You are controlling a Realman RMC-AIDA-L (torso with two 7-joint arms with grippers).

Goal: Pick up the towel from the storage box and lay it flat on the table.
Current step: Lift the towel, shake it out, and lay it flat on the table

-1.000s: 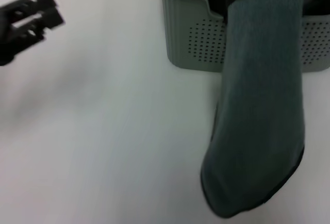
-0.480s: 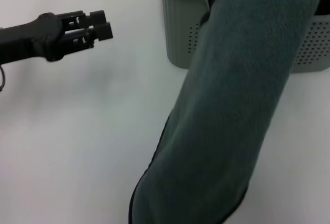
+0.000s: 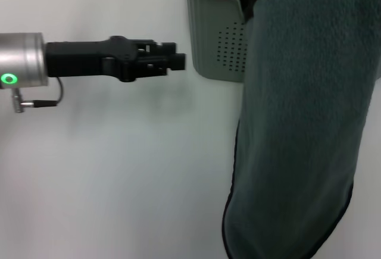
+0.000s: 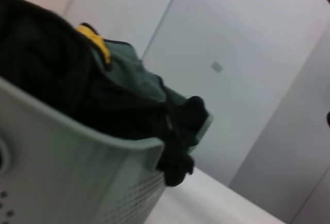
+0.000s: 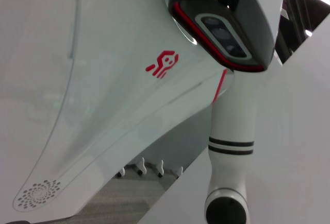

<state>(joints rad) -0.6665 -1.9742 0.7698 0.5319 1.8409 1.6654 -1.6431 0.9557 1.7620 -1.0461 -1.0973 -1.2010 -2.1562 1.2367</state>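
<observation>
A: Where is the towel [image 3: 303, 122] right now?

B: You can see it in the head view, hanging as a broad dark grey-green sheet down the right side. It drops in front of the storage box [image 3: 217, 38], covering the box's right part, and its lower end with the black stitched edge runs out of the near edge of the view. Whether that end touches the table [image 3: 119, 169] you cannot tell.

A: And who holds it?

B: Its top goes out of view at the far right, so you cannot see the right gripper at all. The right wrist view shows you only the robot's white body with a red mark and its dark head, nothing of the cloth.

A: What about the left gripper [image 3: 175, 62]?

B: It reaches in from the left, stretched out level over the white table, its tip just beside the left wall of the box and left of the towel, touching neither. The black fingers are apart with nothing between them, so take them as open and empty.

A: What does the left wrist show you?

B: The box's rim [image 4: 77, 141] up close, with dark cloths [image 4: 103, 100] heaped inside, one black piece drooping over the rim, and a bit of yellow [image 4: 95, 41] at the heap's top.
</observation>
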